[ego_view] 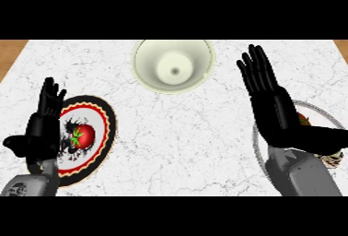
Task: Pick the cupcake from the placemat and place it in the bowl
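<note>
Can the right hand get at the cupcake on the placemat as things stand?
Probably yes. The right hand is open, fingers straight, right over the placemat, and the cupcake peeks out beside its palm. Nothing else lies between them; the hand itself hides most of it.

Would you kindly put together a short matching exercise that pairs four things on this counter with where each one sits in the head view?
Things:
1. bowl
2. round mat with the red and yellow border
3. left hand
4. right hand

Places:
A. at the right, fingers straight, over a thin-rimmed round piece that it mostly hides
B. top centre, cream coloured
C. at the left edge, fingers straight, beside the round mat
D. left of centre, with a red, green-topped tomato lying on it

Pairs: 1-B, 2-D, 3-C, 4-A
</note>
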You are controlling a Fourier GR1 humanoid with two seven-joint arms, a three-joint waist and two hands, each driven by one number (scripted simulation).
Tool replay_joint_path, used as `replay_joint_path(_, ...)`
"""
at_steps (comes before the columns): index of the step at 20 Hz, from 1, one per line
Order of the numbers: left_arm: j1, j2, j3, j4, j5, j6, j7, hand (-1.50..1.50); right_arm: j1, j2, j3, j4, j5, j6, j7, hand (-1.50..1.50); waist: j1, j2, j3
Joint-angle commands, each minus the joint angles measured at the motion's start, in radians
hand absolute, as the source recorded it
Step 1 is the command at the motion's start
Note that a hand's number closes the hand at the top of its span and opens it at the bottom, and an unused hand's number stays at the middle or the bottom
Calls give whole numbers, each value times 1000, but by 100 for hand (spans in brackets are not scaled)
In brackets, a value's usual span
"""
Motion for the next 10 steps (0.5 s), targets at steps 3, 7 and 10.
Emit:
replay_joint_path(3, -32, 97, 80, -57, 57, -92, 50, 0, 14, -47, -21, 4, -58, 147, 9, -150, -21, -23, -31)
replay_joint_path(7, -67, 87, 83, -17, 89, -111, 51, 0, 21, -376, -41, 38, 248, 153, 35, -150, -83, -38, -57)
replay_joint_path(10, -82, 128, 132, -30, 144, -155, 74, 0, 179, -205, -88, 2, 329, -133, -84, -150, -74, -34, -32)
